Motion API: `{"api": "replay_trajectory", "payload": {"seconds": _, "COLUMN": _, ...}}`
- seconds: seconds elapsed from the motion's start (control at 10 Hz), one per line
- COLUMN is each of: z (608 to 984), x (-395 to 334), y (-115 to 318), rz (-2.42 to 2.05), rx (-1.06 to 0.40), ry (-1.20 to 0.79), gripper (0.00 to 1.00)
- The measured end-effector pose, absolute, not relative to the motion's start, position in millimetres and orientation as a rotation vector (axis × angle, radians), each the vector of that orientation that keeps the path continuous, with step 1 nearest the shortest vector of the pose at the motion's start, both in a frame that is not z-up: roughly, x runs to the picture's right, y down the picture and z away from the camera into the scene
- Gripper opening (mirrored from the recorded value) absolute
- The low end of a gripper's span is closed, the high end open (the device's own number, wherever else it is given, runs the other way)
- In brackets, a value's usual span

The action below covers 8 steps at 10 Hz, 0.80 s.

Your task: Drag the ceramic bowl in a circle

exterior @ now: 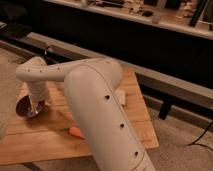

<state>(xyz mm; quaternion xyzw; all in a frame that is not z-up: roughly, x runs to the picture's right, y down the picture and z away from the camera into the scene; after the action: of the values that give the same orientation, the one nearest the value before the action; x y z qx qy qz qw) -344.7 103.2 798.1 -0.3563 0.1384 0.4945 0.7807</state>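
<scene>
Facing upward, round ceramic bowl [25, 106], jaws above its rim

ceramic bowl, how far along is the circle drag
In hand: the reach, since the gripper is still moving down to the ceramic bowl near the left edge of the wooden table. Not begun: the drag, with the jaws still open over the bowl. Left: the circle itself; none of it is traced yet.

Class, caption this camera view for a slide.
Gripper above the ceramic bowl on the wooden table, carrot nearby.
</scene>
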Motion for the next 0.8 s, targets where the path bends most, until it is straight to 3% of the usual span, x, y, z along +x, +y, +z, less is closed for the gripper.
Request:
{"api": "replay_trajectory", "payload": {"seconds": 0.3, "z": 805.1, "x": -346.6, "y": 108.3, "rz": 1.054, "rx": -0.761, "ry": 0.314, "gripper": 0.39}}
{"api": "replay_trajectory", "payload": {"seconds": 0.4, "z": 805.4, "x": -345.6, "y": 107.3, "rz": 1.051, "rx": -0.758, "ry": 0.318, "gripper": 0.25}}
{"api": "replay_trajectory", "payload": {"seconds": 0.6, "z": 802.3, "x": -342.9, "y": 106.0, "rz": 1.039, "rx": -0.756, "ry": 0.329, "gripper": 0.07}}
{"api": "replay_trajectory", "payload": {"seconds": 0.8, "z": 798.8, "x": -337.2, "y": 107.4, "rz": 1.017, "rx": -0.751, "ry": 0.35, "gripper": 0.0}}
